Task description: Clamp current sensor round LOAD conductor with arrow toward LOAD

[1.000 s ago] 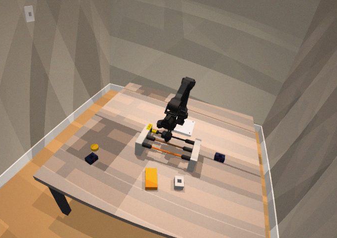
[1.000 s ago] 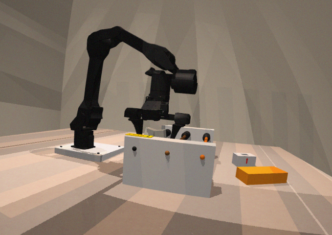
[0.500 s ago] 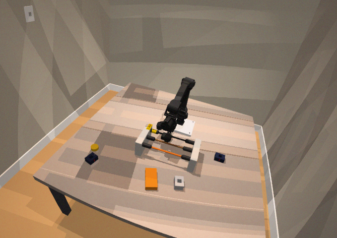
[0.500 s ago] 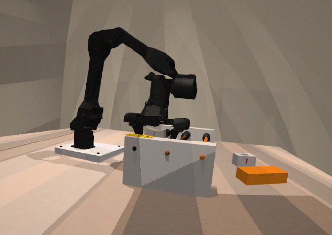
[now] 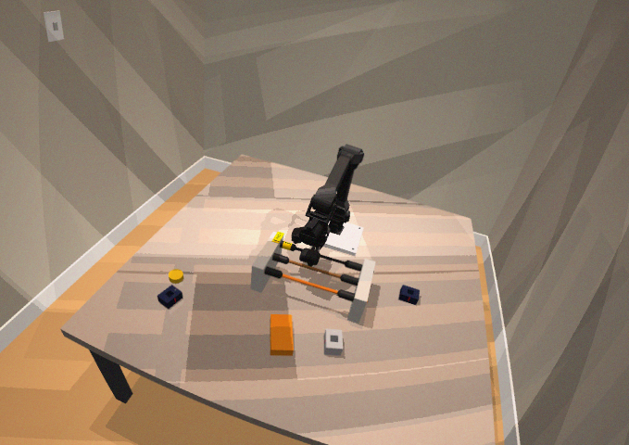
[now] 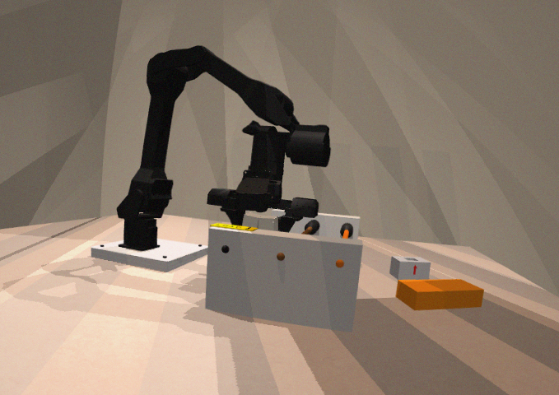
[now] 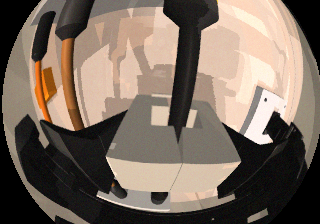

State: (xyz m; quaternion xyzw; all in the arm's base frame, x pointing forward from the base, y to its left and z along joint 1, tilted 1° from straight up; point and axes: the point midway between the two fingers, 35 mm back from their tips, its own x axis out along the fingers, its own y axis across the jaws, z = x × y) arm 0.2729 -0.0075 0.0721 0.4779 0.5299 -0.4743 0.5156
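The grey split-core sensor (image 7: 143, 127) (image 6: 261, 217) sits round the black conductor (image 7: 187, 58) (image 5: 333, 259), the rack's rearmost one. Its two halves meet at a seam in the wrist view. That conductor ends in a yellow sleeve (image 5: 287, 245) with a black arrow, next to the yellow LOAD marker (image 5: 277, 236) (image 6: 233, 227) on the grey end block (image 6: 284, 288) (image 5: 259, 273). My gripper (image 7: 171, 116) (image 5: 308, 256) reaches down over the rack, a finger against each side of the sensor, shut on it. The arrow on the sensor is hidden.
A brown and an orange conductor (image 5: 309, 284) (image 7: 70, 84) run beside the black one in the rack. An orange block (image 5: 281, 334) (image 6: 439, 293) and a grey sensor-like block (image 5: 333, 340) (image 6: 409, 267) lie in front. Two blue blocks (image 5: 169, 296) (image 5: 408, 293) and a yellow disc (image 5: 175, 274) lie at the sides.
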